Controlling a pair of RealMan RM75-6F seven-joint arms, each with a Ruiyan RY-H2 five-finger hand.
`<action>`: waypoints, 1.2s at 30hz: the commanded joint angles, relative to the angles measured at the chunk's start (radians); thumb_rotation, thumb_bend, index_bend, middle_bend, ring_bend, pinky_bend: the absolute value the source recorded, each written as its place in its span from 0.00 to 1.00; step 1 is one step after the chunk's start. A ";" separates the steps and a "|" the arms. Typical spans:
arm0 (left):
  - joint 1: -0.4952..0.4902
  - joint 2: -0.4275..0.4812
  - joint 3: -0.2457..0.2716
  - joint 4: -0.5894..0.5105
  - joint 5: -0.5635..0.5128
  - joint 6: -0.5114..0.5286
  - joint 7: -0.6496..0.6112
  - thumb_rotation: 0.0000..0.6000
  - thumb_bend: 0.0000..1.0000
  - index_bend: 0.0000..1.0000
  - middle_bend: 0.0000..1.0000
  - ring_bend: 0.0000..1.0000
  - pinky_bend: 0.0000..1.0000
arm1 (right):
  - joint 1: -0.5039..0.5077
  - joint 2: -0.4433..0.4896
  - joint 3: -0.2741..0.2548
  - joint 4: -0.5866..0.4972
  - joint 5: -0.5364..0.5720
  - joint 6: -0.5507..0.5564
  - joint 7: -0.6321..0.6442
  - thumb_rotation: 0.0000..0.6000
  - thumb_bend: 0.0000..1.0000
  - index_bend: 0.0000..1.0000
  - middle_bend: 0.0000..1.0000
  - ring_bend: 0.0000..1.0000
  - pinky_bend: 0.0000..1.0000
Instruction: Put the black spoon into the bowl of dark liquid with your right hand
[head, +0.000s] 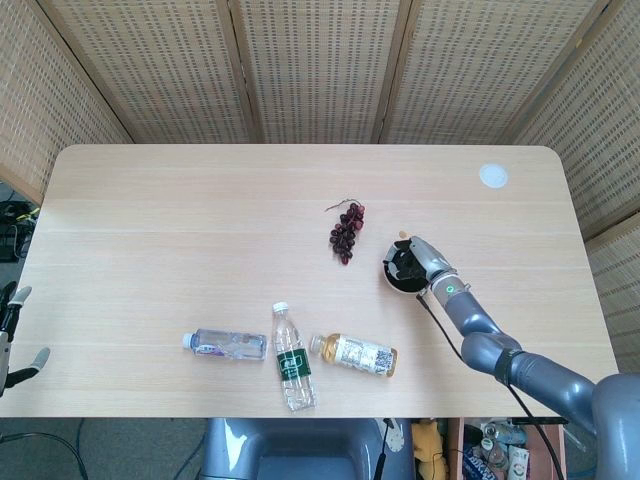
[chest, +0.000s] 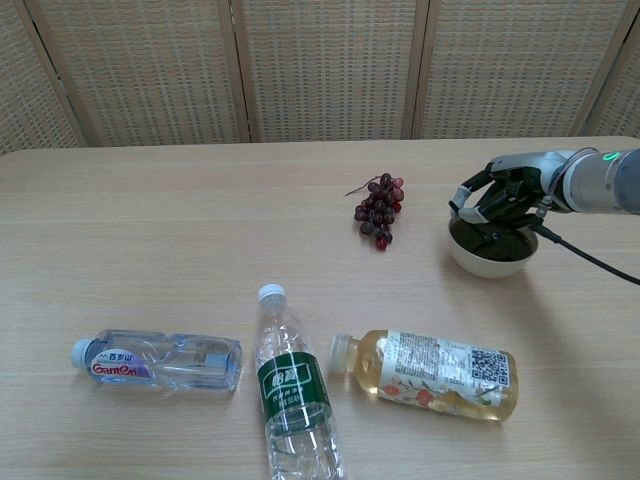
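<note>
A white bowl of dark liquid (chest: 490, 264) stands at the right of the table, its rim (head: 389, 277) showing in the head view too. My right hand (chest: 500, 192) (head: 414, 258) hovers right over it with fingers curled downward. It grips the black spoon (chest: 487, 237), whose dark end hangs just under the fingers at the liquid; the rest is hard to tell from the dark palm. My left hand (head: 10, 335) hangs off the table's left edge, fingers apart and holding nothing.
A bunch of dark grapes (chest: 378, 210) lies left of the bowl. Three bottles lie near the front edge: a clear one (chest: 155, 362), a green-labelled one (chest: 295, 395) and a tea bottle (chest: 435, 372). A white disc (head: 493, 176) sits at the far right corner.
</note>
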 joint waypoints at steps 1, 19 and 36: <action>0.000 -0.001 0.000 0.003 -0.001 -0.001 -0.003 1.00 0.29 0.02 0.00 0.00 0.00 | -0.003 0.014 -0.010 -0.026 0.006 0.001 -0.012 1.00 0.81 0.67 1.00 1.00 1.00; -0.005 -0.006 0.000 0.001 -0.003 -0.011 0.003 1.00 0.29 0.02 0.00 0.00 0.00 | 0.004 0.059 -0.030 -0.027 0.031 -0.009 -0.048 1.00 0.81 0.68 1.00 1.00 1.00; 0.006 -0.007 0.008 0.007 -0.012 -0.014 -0.005 1.00 0.29 0.02 0.00 0.00 0.00 | 0.057 0.015 -0.046 0.002 0.034 -0.026 -0.093 1.00 0.81 0.68 1.00 1.00 1.00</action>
